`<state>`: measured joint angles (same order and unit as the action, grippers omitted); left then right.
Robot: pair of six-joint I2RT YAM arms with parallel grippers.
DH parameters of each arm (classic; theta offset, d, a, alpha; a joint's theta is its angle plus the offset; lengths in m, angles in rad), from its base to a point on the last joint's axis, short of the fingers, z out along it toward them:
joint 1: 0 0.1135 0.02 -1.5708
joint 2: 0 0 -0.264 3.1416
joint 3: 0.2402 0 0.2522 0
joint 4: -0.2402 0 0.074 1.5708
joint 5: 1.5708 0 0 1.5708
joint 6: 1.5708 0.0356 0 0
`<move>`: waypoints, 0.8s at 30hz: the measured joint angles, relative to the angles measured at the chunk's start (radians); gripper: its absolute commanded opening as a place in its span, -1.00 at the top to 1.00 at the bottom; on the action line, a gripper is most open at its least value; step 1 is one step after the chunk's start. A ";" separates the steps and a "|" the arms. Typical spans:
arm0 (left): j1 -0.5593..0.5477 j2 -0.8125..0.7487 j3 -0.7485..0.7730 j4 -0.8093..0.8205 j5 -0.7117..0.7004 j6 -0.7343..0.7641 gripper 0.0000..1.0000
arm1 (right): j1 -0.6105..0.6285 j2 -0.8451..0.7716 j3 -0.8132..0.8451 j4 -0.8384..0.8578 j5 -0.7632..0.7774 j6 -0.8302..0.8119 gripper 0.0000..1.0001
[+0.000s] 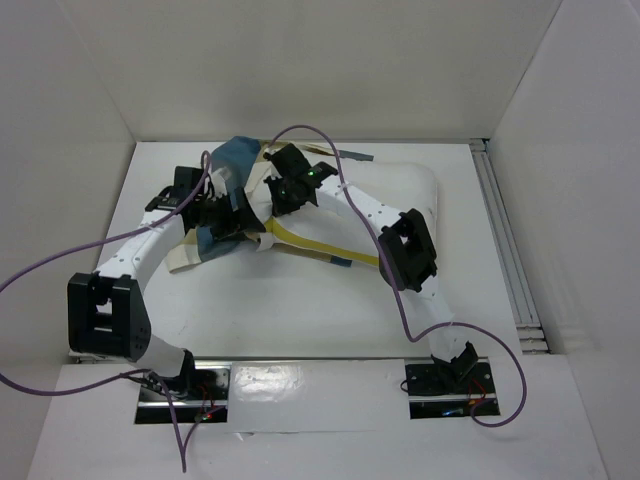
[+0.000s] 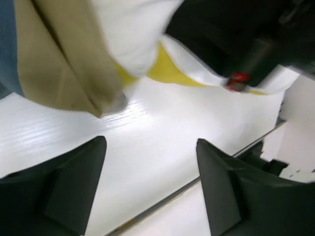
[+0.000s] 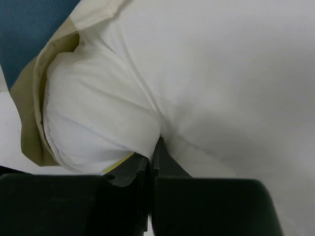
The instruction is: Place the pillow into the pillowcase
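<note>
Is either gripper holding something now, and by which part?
The right gripper pinches the pillow at its edge, beside the yellow piping. The left gripper is open and holds nothing.

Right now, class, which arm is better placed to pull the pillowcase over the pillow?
Left, probably: the left gripper is open beside the pillowcase hem, while the right gripper is pinching the pillow.

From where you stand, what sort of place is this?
Probably a robot test booth: plain white walls box in a white table, a left arm and right arm are bolted at its near edge, and purple cables trail from them.
</note>
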<state>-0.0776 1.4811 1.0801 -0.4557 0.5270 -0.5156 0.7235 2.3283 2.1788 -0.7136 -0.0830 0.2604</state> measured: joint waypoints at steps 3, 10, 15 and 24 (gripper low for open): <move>-0.014 -0.020 0.082 -0.088 -0.050 0.024 -0.67 | -0.002 -0.021 -0.108 0.108 -0.013 0.004 1.00; -0.009 -0.077 0.187 -0.094 -0.184 -0.019 -0.42 | -0.002 -0.064 -0.210 0.208 -0.039 0.005 1.00; -0.013 0.083 0.235 -0.071 -0.310 -0.043 -0.45 | -0.002 -0.066 -0.210 0.209 -0.043 0.006 1.00; -0.018 0.200 0.233 -0.047 -0.385 -0.072 0.45 | -0.001 -0.066 -0.210 0.209 -0.045 0.008 1.00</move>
<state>-0.0956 1.6806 1.3128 -0.5026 0.1417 -0.5877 0.7223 2.2627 1.9690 -0.5041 -0.1280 0.2684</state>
